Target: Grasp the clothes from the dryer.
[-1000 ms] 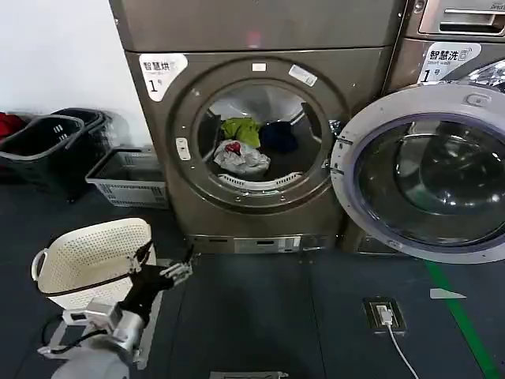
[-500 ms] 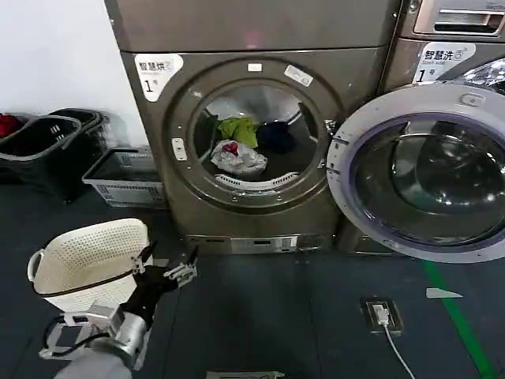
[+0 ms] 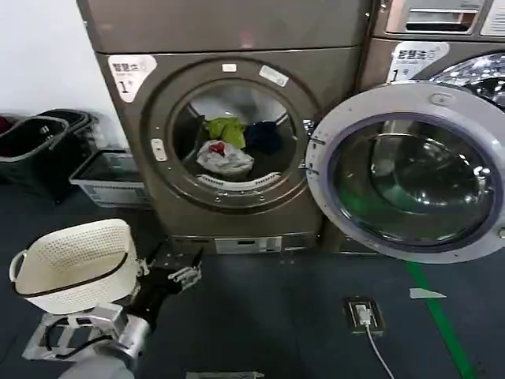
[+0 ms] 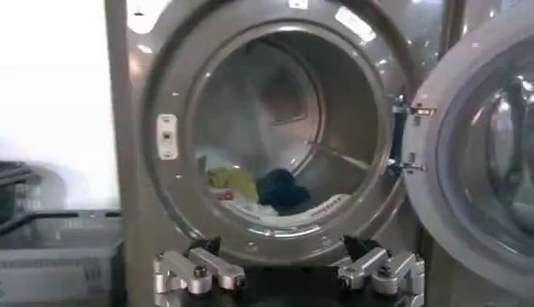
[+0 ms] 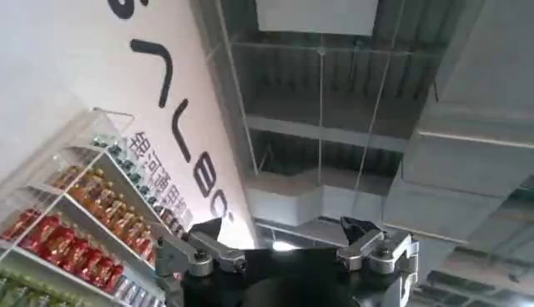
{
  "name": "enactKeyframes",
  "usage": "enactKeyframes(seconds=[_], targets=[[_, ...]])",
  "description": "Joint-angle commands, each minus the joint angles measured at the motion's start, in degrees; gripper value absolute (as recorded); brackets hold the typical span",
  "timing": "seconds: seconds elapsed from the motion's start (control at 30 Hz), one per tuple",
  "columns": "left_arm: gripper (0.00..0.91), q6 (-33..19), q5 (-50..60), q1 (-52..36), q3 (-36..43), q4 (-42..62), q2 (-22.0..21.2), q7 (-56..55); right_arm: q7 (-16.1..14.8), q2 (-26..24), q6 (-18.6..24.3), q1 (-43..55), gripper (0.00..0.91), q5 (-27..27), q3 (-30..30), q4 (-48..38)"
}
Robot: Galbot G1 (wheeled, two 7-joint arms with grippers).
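Clothes (image 3: 229, 146) lie inside the dryer (image 3: 229, 130), whose round opening sits at upper centre of the head view: a green piece at the back, a dark blue one to its right and a pale grey bundle with a red patch in front, near the lip of the drum. Its door (image 3: 406, 170) stands swung open at the right of the frame, glass facing out. The left gripper (image 3: 175, 264) is low in the lower left of the head view, over the dark floor (image 3: 276, 316) in front of the dryer and well short of the opening, with its jaws spread wide and nothing between them; its wrist view shows the two fingers (image 4: 200, 271) set far apart, with the clothes (image 4: 250, 188) seen beyond them in the drum. A white basket (image 3: 75, 264) sits just beside that arm at the frame's left edge. The right gripper (image 5: 284, 246) points up at a ceiling, beside a wall of shelves (image 5: 75, 234), its jaws also wide and empty
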Motion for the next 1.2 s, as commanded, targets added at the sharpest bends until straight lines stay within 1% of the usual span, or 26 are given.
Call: enactKeyframes(seconds=[0.03, 0.33, 0.4, 0.5, 0.53, 0.67, 0.93, 1.2], targets=[[0.907, -0.08, 0.22, 0.12, 0.55, 0.04, -0.04, 0.08, 0.01, 0.0, 0.06, 0.0, 0.907, 0.03, 0.04, -0.04], [0.907, -0.16, 0.25, 0.16, 0.86, -0.09, 0.01, 0.15, -0.11, 0.24, 0.1, -0.01, 0.907, 0.22, 0.0, 0.18], [0.907, -0.16, 0.27, 0.19, 0.95, -0.09, -0.04, 0.16, 0.42, 0.28, 1.04, -0.27, 0.907, 0.77, -0.27, 0.09], [0.907, -0.17, 0.21, 0.26, 1.21, -0.22, -0.07, 0.21, 0.42, 0.21, 1.75, -0.31, 0.907, 1.78, -0.15, 0.14], [0.907, -0.16, 0.23, 0.27, 1.29, -0.24, -0.07, 0.2, 0.24, 0.18, 2.1, -0.31, 0.907, 2.48, -0.04, 0.08], [0.907, -0.14, 0.12, 0.24, 1.45, -0.59, -0.01, 0.29, -0.71, 0.24, 2.31, -0.34, 0.907, 2.58, 0.21, -0.04], [0.907, -0.31, 0.28, 0.06, 1.53, -0.95, 0.16, 0.3, -1.1, 0.7, 3.74, -0.45, 0.907, 3.51, 0.27, -0.22], [0.907, -0.59, 0.4, -0.12, 1.19, -1.24, 0.44, 0.29, -1.38, 1.15, 4.31, -0.75, 0.907, 4.1, 0.38, -0.05]])
